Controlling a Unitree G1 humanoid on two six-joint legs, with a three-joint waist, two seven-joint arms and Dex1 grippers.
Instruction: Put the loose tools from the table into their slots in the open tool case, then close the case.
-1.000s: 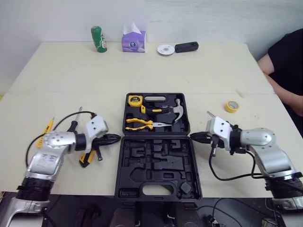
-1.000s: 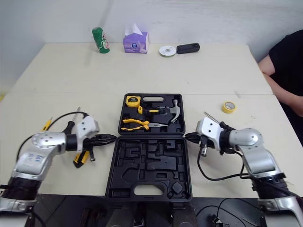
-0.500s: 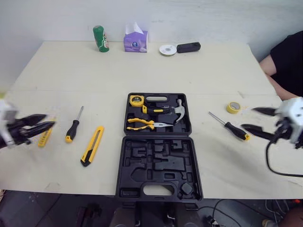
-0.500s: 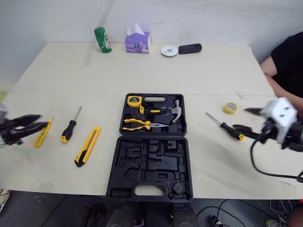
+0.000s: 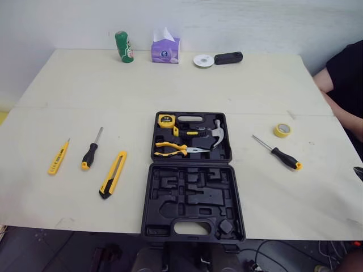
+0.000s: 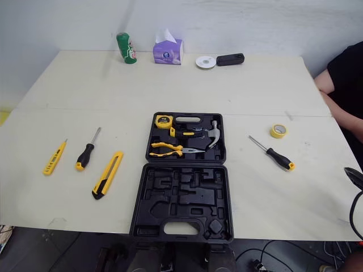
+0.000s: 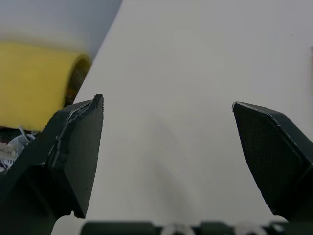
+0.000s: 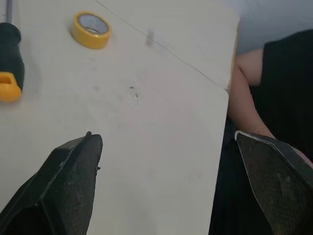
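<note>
The black tool case point(image 5: 193, 226) lies open at the table's middle. Its far half holds a tape measure point(image 5: 164, 119), pliers point(image 5: 176, 149) and a hammer point(image 5: 212, 132); the near half's slots are bare. Left of it lie a yellow tester pen point(image 5: 58, 157), a black-handled screwdriver point(image 5: 91, 150) and a yellow utility knife point(image 5: 113, 174). To the right lies another screwdriver point(image 5: 278, 152). My left gripper point(image 7: 166, 102) is open over bare table by its edge. My right gripper point(image 8: 165, 134) is open near the right edge, holding nothing; one fingertip point(image 6: 354, 177) shows there.
A yellow tape roll point(image 5: 282, 130) lies beyond the right screwdriver. A green can point(image 5: 124, 46), a tissue box point(image 5: 165, 51), a white disc point(image 5: 203, 60) and a black device point(image 5: 228, 57) line the far edge. A person in a black sleeve point(image 5: 346, 73) sits at the right, their arm point(image 8: 244, 98) close to my right gripper.
Both arms have swung outward from beside the case toward the table's sides. Both grippers went from shut to open. The tools on the left now lie uncovered.
</note>
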